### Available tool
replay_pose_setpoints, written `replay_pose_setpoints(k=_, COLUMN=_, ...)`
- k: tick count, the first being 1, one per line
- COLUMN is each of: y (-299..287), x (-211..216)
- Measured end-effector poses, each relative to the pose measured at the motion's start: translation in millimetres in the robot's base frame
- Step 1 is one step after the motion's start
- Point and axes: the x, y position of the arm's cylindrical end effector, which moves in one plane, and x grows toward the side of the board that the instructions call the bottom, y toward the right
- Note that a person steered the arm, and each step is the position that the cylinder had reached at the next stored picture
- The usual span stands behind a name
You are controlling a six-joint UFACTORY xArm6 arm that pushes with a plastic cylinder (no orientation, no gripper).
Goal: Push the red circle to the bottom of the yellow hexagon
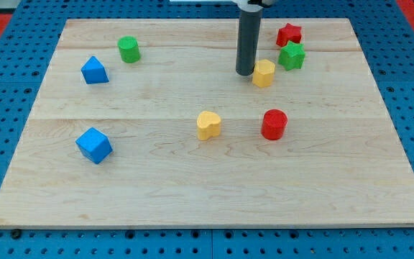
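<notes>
Oddly, my tip [246, 73] has no claw and sits upper centre, just left of the yellow hexagon [264, 73]; the red circle [274, 124] lies below it, apart, probably nearly placed.

The rod [249, 39] runs up to the view's top, where only the lower edge of the grey holder that carries it can be seen. Its lower end, my tip [245, 73], sits just left of the yellow hexagon [264, 73], and from here it's impossible to say whether the two touch. To the right of the tip, the green star [292, 55] covers the lower edge of the red star [289, 34]. The blue pegboard [6, 86] under the board [192, 180] is cut off on every side
</notes>
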Motion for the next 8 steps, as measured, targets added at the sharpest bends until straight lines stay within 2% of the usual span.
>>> replay_pose_setpoints(k=3, y=44, x=3)
replay_pose_setpoints(k=4, y=36, x=3)
replay_pose_setpoints(k=6, y=15, x=109)
replay_pose_setpoints(k=8, y=5, x=142)
